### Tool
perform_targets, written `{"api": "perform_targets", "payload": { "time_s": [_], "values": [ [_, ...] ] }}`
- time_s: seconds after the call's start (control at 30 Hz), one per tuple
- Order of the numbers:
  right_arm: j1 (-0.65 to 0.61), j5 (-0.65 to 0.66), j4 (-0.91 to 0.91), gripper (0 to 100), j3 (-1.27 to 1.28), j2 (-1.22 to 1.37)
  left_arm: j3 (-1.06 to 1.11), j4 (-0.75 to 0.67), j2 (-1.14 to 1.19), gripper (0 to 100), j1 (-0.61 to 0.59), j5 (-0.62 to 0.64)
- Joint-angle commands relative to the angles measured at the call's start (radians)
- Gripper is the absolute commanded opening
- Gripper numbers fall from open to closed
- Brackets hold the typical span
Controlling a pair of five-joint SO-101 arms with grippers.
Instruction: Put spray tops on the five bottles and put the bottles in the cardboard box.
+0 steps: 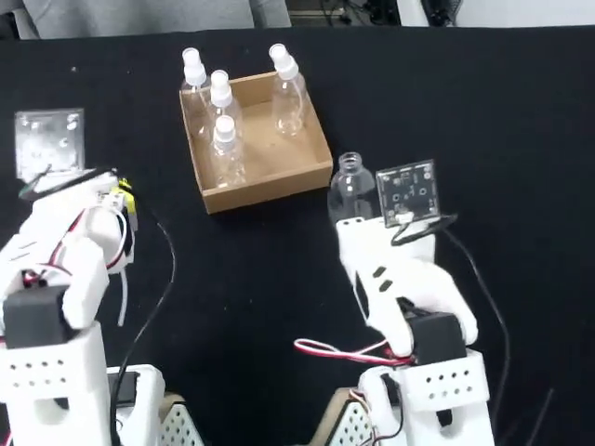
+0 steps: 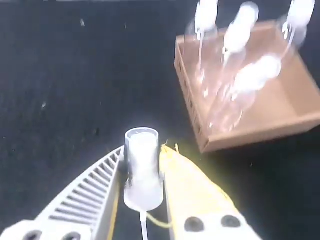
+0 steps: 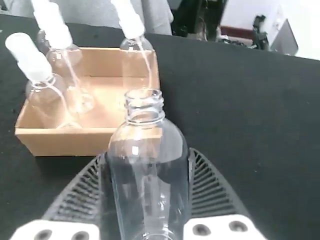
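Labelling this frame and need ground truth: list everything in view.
cardboard box: 1, brown, open, far middle of the table
capped bottles: 4, clear with white spray tops, standing in the cardboard box
uncapped bottle: 1, clear, upright beside the box, in the right end effector
spray top: 1, white, in the left end effector
table: 1, black
wires: red and white, by the right arm's base
left arm: 1, white
right arm: 1, white
left end effector: white and yellow fingers, shut on the spray top
right end effector: grey ribbed fingers, shut on the uncapped bottle
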Motion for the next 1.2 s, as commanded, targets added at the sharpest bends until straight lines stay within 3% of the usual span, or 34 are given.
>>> {"api": "perform_targets", "payload": {
  "time_s": [0.0, 0.13, 0.43, 0.57, 1.17],
  "values": [
    [-0.034, 0.006, -0.091, 2.9, 0.025, -0.038, 0.038, -0.103, -0.074, 3, 0.001, 0.13],
    [-0.049, 0.008, -0.124, 2.8, 0.054, -0.054, 0.114, -0.21, -0.127, 3, 0.001, 0.287],
    [-0.11, 0.011, -0.13, 2.8, 0.082, -0.062, 0.183, -0.293, -0.259, 3, 0.01, 0.311],
    [-0.138, 0.011, -0.193, 2.8, 0.127, -0.062, 0.191, -0.362, -0.313, 3, 0.002, 0.44],
    [-0.256, 0.012, -0.259, 3.3, 0.205, -0.062, 0.189, -0.434, -0.365, 3, -0.001, 0.809]
  ]
}}
